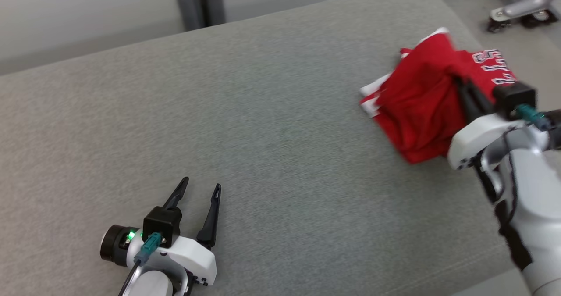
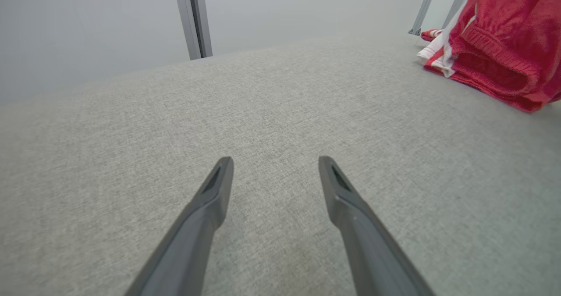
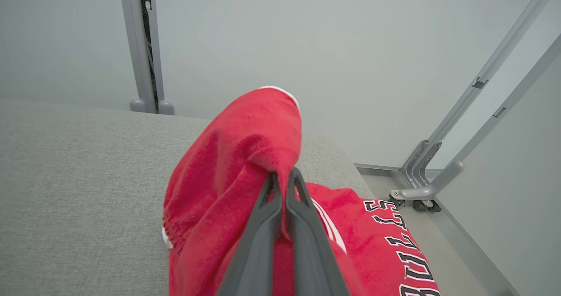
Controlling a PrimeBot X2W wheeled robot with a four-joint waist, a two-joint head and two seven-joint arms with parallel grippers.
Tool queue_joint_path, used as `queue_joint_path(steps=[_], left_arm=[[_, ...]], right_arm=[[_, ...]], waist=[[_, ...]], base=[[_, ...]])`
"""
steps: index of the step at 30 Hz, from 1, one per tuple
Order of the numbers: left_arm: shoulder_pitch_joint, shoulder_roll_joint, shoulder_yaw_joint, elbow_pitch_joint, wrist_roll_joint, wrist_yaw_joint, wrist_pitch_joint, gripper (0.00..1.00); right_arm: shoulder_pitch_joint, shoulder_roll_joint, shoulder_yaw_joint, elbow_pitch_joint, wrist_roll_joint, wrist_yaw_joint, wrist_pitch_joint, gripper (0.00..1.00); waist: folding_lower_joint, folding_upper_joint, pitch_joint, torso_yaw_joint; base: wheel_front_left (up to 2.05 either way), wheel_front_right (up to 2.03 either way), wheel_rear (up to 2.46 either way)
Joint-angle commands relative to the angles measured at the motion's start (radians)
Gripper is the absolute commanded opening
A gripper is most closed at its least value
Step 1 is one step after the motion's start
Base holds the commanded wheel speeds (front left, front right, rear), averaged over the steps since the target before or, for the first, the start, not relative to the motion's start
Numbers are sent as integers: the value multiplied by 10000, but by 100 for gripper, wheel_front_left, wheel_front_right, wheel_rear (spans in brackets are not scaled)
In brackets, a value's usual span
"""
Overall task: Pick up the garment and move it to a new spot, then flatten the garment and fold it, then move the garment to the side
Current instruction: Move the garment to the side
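While the right claw (image 3: pixel 284 176) is pinched shut on a fold of the red garment (image 3: pixel 236 164), the rest lies bunched under it near the right end of the grey surface (image 1: pixel 263 112); the left claw (image 1: pixel 202 183) stands wide open, well apart.

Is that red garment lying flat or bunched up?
Bunched up: the red garment hangs in crumpled folds from the shut right pincer.

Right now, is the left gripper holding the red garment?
No: the left gripper stands open over the grey surface, with the red garment well apart from it.
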Motion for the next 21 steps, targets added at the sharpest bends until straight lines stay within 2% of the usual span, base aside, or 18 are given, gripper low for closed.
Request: queue_joint_path(steps=[1, 8, 9, 12, 13, 14, 15, 19, 21], left_arm=[[-197, 68, 64, -10, 110, -29, -42, 100], [-376, 56, 109, -49, 269, -112, -43, 100], [-376, 56, 109, -49, 269, -112, -43, 100], [-440, 59, 132, -81, 319, -153, -43, 100], [-446, 57, 134, -90, 336, -159, -43, 100], [-444, 56, 164, -105, 333, -139, -43, 100], [-438, 57, 189, -119, 333, -127, -43, 100], [-358, 58, 319, -119, 343, -130, -43, 100], [-277, 53, 394, -111, 324, -101, -43, 100]], right_arm=[[-315, -249, -258, 272, -331, -4, 6, 0], [-1204, -1704, -2150, 1820, -2180, -4, 150, 0], [-1204, -1704, -2150, 1820, -2180, -4, 150, 0], [-1290, -2154, -3063, 2021, -3004, -4, 311, 0], [-1282, -2254, -3403, 1997, -3248, -4, 341, 14], [-1263, -2269, -3752, 1930, -3479, -4, 307, 40], [-1233, -2234, -4128, 1861, -3687, -4, 290, 100], [-1012, -1811, -5313, 1410, -4465, -4, 122, 100], [-1012, -1395, -5593, 1086, -4733, -4, 25, 100]], waist=[[0, 0, 359, 602], [0, 0, 720, 1505], [0, 0, 720, 1505], [0, 0, 818, 1766], [0, 0, 835, 1833], [0, 0, 851, 1879], [0, 0, 857, 1908], [0, 0, 787, 1953], [0, 0, 675, 1960]], base=[[0, 0, 0], [0, 0, 0], [0, 0, 0], [0, 0, 0], [0, 0, 0], [0, 0, 0], [0, 0, 0], [0, 0, 0], [0, 0, 0]])
